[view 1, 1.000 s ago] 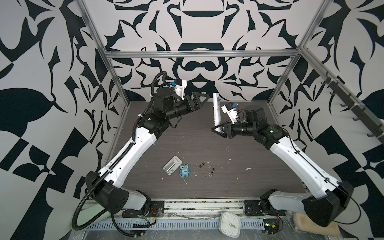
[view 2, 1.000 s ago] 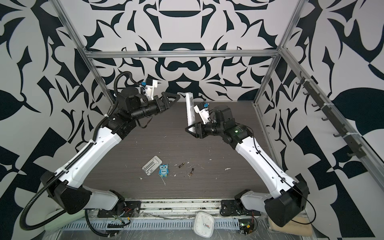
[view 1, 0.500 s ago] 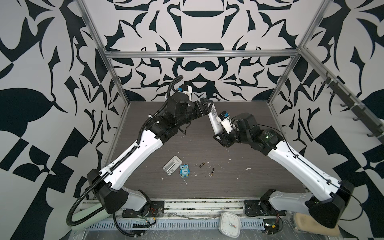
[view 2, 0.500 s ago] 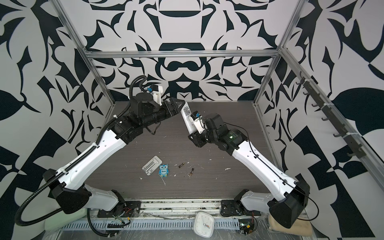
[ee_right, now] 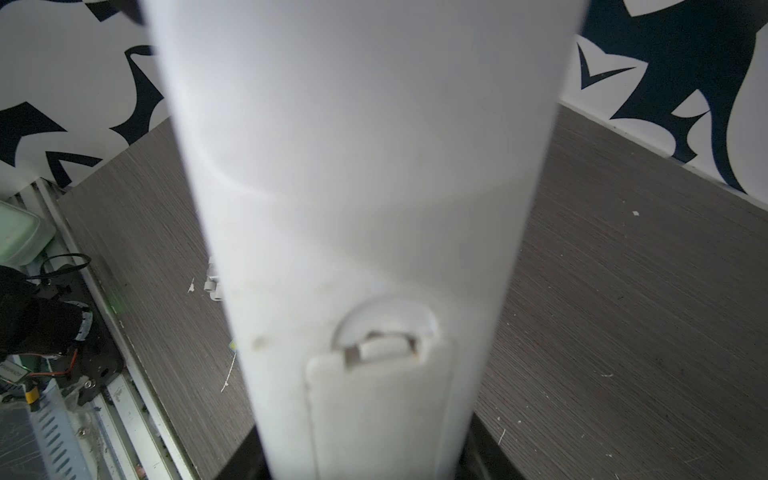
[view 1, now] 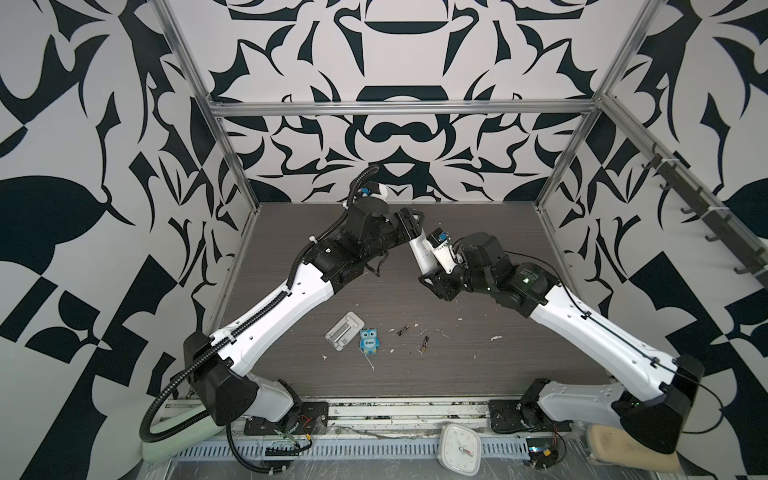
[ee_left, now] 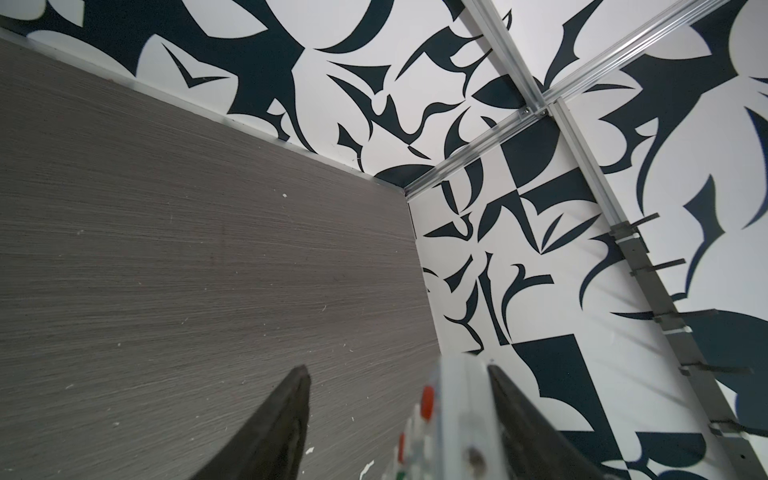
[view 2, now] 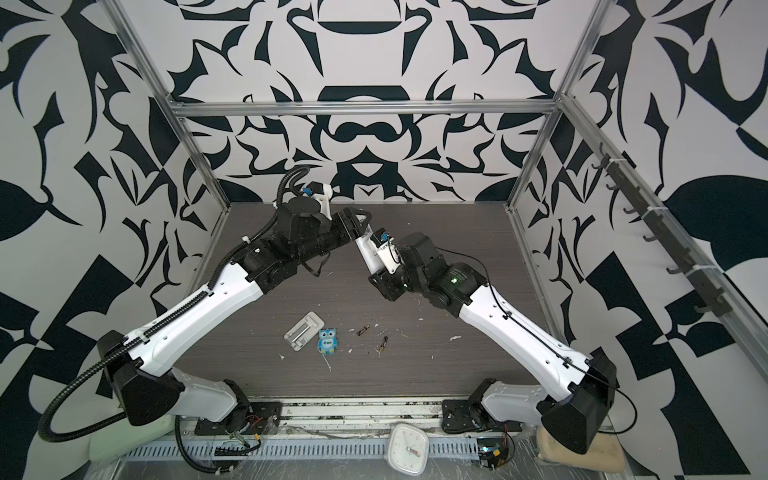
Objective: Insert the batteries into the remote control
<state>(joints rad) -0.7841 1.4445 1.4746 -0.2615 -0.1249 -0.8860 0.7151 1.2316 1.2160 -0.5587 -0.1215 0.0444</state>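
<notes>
The remote control [view 1: 420, 253] [view 2: 368, 253] is a long white bar held up off the table, tilted, by my right gripper [view 1: 436, 282] [view 2: 384, 286], which is shut on its lower end. In the right wrist view its plain back [ee_right: 365, 208] fills the middle, with the latched battery cover [ee_right: 382, 399] in place. My left gripper [view 1: 411, 226] [view 2: 359, 222] straddles the upper end. In the left wrist view the remote control [ee_left: 461, 415] rests against one finger [ee_left: 515, 415], with a wide gap to the other. Two batteries [view 1: 402, 330] [view 1: 424, 344] lie on the table.
A flat grey-white tray [view 1: 344, 332] and a small blue owl figure [view 1: 369, 340] lie left of the batteries. White scraps dot the dark table [view 1: 478, 365]. A white clock [view 1: 460, 442] sits on the front rail. Patterned walls and metal posts enclose the table.
My left arm has come down to the remote's upper end and its jaws have narrowed around it. My right arm has brought the remote leftward and tilted it.
</notes>
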